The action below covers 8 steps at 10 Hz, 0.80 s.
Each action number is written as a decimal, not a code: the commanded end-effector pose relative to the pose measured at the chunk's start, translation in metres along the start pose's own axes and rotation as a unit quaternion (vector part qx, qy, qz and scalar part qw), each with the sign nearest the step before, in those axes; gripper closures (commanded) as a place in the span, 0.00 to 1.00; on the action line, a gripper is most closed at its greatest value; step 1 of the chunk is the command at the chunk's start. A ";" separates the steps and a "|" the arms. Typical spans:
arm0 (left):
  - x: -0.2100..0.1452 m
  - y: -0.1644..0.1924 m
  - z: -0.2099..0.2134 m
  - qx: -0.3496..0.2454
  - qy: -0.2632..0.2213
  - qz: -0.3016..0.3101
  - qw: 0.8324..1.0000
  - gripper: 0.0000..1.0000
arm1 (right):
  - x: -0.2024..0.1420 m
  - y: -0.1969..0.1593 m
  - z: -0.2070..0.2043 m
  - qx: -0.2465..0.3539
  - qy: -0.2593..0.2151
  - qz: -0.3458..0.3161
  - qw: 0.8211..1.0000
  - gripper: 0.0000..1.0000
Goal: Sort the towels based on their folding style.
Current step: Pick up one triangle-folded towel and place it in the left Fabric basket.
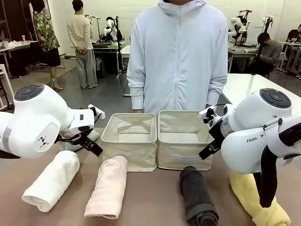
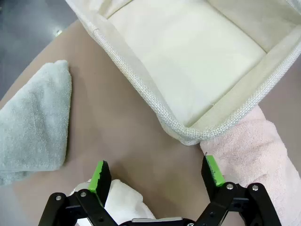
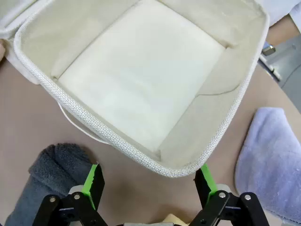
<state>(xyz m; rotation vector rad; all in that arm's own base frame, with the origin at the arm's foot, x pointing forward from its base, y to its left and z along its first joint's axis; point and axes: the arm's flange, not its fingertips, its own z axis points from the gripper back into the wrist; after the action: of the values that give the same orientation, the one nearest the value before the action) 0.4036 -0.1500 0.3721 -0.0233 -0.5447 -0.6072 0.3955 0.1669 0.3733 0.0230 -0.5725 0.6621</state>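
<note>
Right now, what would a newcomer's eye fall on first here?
Two empty beige bins, the left bin and the right bin, stand side by side mid-table before a person in a pale jacket. In front lie four rolls in a row: white towel, pink towel, dark grey towel, yellow towel. The left gripper and right gripper hang by the bins' near rims, jaws open.

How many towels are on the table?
6: white, pink, grey and yellow rolls in the near row; green beside the left bin; blue beside the right bin. More may be hidden.
</note>
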 end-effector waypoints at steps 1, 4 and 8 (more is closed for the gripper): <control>0.000 0.000 0.000 0.000 0.000 0.000 1.000 0.00 | 0.000 0.000 0.000 0.000 0.000 0.000 1.000 0.00; 0.000 0.000 0.000 0.000 0.000 0.000 1.000 0.00 | 0.000 0.000 0.000 0.000 0.000 0.000 1.000 0.00; 0.000 0.000 0.000 0.000 0.000 0.000 1.000 0.00 | 0.000 0.000 0.000 0.000 0.000 0.000 1.000 0.00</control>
<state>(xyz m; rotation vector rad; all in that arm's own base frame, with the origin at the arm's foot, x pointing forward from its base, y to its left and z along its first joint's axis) 0.4036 -0.1501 0.3721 -0.0234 -0.5447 -0.6072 0.3955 0.1669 0.3734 0.0228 -0.5725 0.6621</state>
